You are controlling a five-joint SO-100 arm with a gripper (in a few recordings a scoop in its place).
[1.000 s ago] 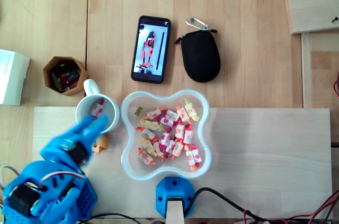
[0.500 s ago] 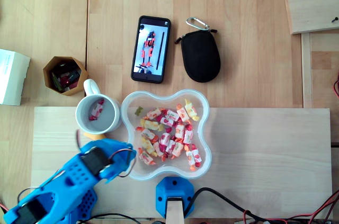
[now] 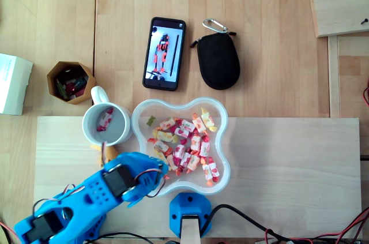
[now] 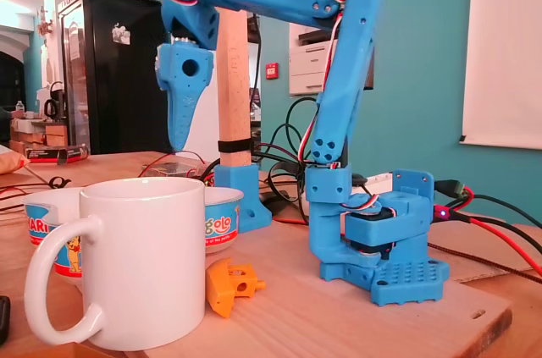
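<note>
- Claw (image 3: 161, 176) hangs tip-down over the bowl (image 3: 223, 140) at its seven o'clock rim; open or closed, I cannot tell.
- Bowl: coming down on that rim could tip it.
- Mug (image 3: 86, 126), just beside at ten o'clock, might get knocked.
- Candies (image 3: 183, 143) lie loose inside; one may slip a pinch.
- Orange piece (image 3: 109, 155), at the mug's six o'clock, could snag the arm.
</note>
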